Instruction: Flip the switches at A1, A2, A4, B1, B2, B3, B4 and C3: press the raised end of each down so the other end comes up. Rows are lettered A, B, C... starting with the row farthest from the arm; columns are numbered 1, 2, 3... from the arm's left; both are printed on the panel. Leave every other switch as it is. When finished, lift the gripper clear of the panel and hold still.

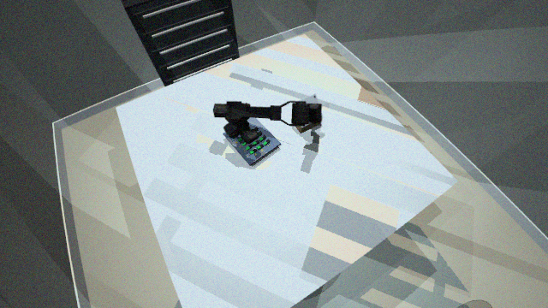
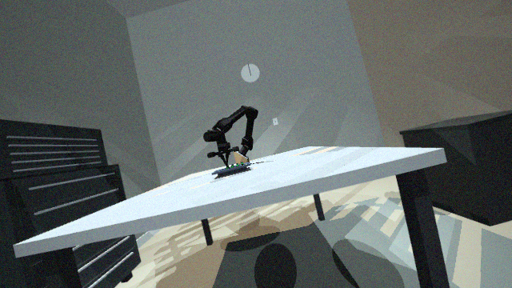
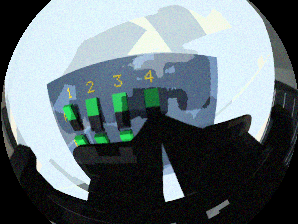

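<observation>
Panel [image 1: 274,146] [image 2: 232,171] [image 3: 192,67], centre of frame, looks light, likely to slide; its switches seem stiff: press raised ends using the hand [image 1: 250,136] [image 2: 227,166] [image 3: 154,117], fingers together, without grasping.

It looks like a workshop or lab, with black drawer cabinets [image 1: 193,38] [image 2: 52,148], a big plain table [image 1: 240,205] [image 2: 200,196] and a wall clock [image 2: 250,73].

Dark drawer cabinet [image 1: 194,38] [image 2: 60,148], pale handles, beyond table edge. Round clock [image 2: 250,73] on grey wall, small white plate [image 2: 275,121] lower, to its right. Black cabinet [image 2: 452,168] at right of exterior view, beyond table.
</observation>
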`<state>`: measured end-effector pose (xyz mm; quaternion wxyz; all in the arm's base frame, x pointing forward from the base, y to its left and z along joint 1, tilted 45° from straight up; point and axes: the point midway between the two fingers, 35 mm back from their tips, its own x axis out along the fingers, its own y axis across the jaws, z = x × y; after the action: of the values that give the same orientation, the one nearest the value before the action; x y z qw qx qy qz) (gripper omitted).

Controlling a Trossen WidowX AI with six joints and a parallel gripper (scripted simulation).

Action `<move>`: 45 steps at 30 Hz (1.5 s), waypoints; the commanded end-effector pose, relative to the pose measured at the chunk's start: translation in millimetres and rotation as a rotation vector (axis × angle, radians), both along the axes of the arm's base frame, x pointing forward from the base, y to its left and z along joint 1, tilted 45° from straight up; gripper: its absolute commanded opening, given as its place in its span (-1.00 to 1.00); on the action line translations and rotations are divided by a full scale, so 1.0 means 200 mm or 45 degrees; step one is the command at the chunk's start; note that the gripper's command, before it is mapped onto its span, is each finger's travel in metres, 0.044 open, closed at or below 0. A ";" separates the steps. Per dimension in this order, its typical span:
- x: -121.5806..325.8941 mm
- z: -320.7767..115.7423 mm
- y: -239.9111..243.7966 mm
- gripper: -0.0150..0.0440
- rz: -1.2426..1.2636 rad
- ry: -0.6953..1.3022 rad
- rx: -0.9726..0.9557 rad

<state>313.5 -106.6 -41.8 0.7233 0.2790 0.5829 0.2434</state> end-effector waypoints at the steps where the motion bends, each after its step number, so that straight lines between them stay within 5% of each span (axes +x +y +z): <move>1: 0.00 0.00 0.00 -0.49 -0.004 0.002 0.005; 45: 0.00 -0.02 0.02 -0.49 -0.004 0.002 0.005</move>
<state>314.0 -104.0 -44.6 0.7231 0.2797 0.5830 0.2429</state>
